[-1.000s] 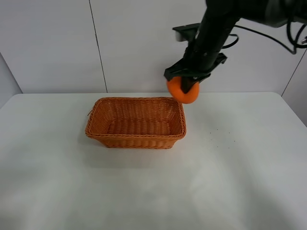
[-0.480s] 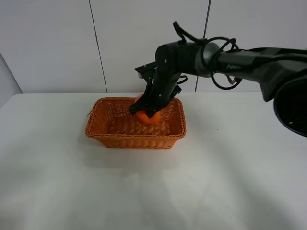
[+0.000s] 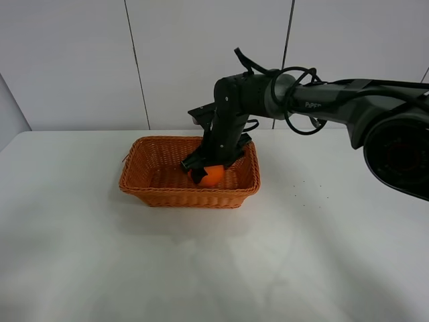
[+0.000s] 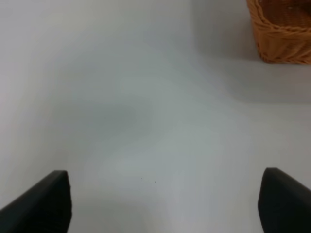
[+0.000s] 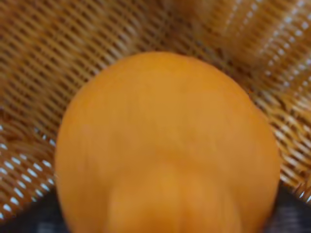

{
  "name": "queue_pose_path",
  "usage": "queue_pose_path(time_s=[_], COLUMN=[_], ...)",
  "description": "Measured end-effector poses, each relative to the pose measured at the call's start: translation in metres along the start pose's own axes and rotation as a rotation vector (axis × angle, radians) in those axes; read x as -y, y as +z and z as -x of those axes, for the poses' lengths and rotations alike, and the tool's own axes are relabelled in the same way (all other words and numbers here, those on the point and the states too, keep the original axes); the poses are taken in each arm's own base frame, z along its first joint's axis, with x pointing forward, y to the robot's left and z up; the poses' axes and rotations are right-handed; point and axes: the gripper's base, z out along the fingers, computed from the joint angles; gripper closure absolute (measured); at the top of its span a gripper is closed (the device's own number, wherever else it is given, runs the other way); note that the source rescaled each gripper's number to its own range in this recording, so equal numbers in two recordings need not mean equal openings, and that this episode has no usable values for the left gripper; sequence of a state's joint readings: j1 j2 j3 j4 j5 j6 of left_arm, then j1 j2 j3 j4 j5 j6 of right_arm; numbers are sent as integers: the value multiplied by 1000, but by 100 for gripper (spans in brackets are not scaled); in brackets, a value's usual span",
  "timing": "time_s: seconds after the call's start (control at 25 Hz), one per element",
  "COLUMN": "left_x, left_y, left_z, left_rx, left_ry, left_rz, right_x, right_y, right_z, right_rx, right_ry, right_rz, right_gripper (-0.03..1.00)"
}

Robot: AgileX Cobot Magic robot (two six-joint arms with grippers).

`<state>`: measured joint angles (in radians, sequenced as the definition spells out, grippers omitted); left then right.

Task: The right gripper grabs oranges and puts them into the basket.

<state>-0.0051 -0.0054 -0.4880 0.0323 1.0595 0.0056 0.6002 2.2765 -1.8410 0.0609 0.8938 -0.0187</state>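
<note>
Right arm, glossy black with looping cables, reaches in from the right of the high view and bends down over the rectangular orange-brown wicker basket (image 3: pixel 153 193). The basket sits on the white bench (image 3: pixel 201 268), toward the back and a little left of centre, close to the pale panelled wall (image 3: pixel 67 60).

The black two-fingered right pincer (image 3: pixel 203 172) is down inside the basket, below the braided rim, in the right half of it. It is clenched on the bright orange round fruit (image 3: pixel 213 176): dark fingers sit against the fruit's upper and left sides. The fruit is low in the basket, near the woven floor; whether it touches the floor cannot be told from the high view.

Right wrist view: the fruit (image 5: pixel 165 141) fills most of the frame, blurred, with basket weave (image 5: pixel 73 43) all around behind it. Dark slivers of the pincer show at either side of the fruit.

Left wrist view: the black left pincer (image 4: pixel 165 204) is released, its two fingers (image 4: pixel 46 201) spread wide with nothing between them but bare bench (image 4: pixel 146 97). One corner of the basket (image 4: pixel 282 39) shows in this view, well apart from the fingers. The left arm is not seen in the high view.
</note>
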Motion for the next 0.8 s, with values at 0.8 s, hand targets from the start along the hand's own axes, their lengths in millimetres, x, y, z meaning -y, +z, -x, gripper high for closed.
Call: queue_pose_path(time_s=[0.8], left_x=[0], left_y=[0], left_z=[0], left_rx=[0], left_ry=[0], left_rz=[0], right_x=[0], right_y=[-108], right_z=[49], right_rx=[122], right_ry=[-15], right_rz=[-27], right_gripper=[-3])
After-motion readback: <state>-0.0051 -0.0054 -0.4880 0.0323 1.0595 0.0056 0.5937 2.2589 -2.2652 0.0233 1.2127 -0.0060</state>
